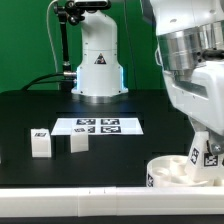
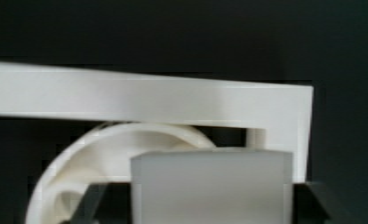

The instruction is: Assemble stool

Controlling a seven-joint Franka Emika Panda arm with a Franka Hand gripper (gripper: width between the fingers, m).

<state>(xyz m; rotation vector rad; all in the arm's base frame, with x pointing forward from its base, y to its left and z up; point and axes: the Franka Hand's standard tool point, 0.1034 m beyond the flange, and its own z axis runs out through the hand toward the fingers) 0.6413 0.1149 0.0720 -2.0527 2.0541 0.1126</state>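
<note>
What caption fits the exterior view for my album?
The gripper holds one leg at the round seat while two spare legs stand near the marker board.

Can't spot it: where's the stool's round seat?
The round seat lies at the exterior view's lower right, by the table's front edge, right of two loose legs.

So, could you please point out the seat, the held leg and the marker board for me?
seat [image 1: 170, 178]: exterior view, on its front outer wall.
held leg [image 2: 207, 185]: wrist view, on its flat facing side.
marker board [image 1: 98, 125]: exterior view, on its middle.
</note>
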